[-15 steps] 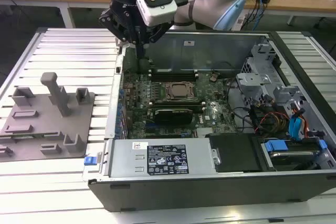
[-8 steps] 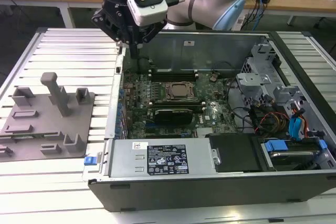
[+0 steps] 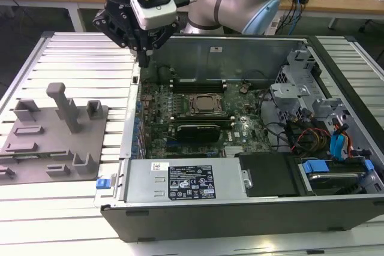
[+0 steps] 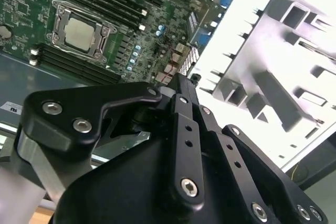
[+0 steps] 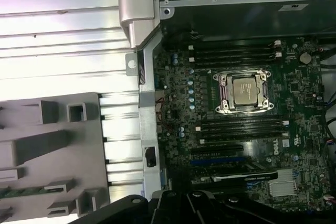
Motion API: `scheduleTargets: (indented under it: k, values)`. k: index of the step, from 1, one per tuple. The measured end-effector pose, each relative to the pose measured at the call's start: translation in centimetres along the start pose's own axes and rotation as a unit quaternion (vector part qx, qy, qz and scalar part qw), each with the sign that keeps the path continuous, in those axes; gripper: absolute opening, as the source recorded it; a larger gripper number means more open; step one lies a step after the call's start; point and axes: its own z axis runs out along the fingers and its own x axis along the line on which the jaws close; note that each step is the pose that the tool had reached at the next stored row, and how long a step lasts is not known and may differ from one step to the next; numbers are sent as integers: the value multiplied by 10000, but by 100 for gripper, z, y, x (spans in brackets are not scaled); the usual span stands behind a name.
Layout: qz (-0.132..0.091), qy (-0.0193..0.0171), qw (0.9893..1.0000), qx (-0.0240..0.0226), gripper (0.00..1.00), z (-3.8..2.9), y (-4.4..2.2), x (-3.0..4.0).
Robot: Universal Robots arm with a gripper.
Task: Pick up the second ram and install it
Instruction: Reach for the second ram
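Plainly the ram (image 5: 23, 191) had not been lifted. In the first wrist view it showed as a thin green strip lying in a slot of the grey fixture (image 5: 86, 150), in the part away from the case (image 5: 139, 19). The gripper (image 3: 144, 58) hung over the case's far corner on the exterior view's left, above the edge of the board (image 3: 156, 106) and well apart from the ram. Its fingers (image 4: 184, 124) looked drawn together to a point, with nothing between them. I judged the ram light, thin and stiff but fragile, with small parts on its faces and contacts along one long edge. A square pinch across the two flat faces, near the middle of the free long edge, seemed safest against tilting. Little of the ram appeared to stand clear of the slot, so the purchase looked slim.
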Motion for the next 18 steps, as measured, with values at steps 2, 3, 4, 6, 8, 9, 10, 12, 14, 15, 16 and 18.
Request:
scheduleTargets:
  k: [2,3,4,6,8,9,10,12,14,15,16,18]
  values:
    - [0,0,10000,0,11,-1,-6,81]
    - [0,0,10000,0,11,-2,-7,99]
    - [0,0,10000,-1,11,-1,-8,113]
    - [0,0,10000,0,11,-2,-11,144]
    - [0,0,10000,0,11,-2,-16,208]
    - [0,0,10000,0,11,-2,-17,218]
    - [0,0,10000,0,11,-2,-18,235]
    - [0,0,10000,0,11,-2,-22,292]
    - [0,0,10000,0,11,-1,-31,405]
    - [0,0,10000,0,11,-1,-32,428]
    - [0,0,10000,0,11,-1,-34,456]
    - [0,0,10000,0,11,0,-39,515]
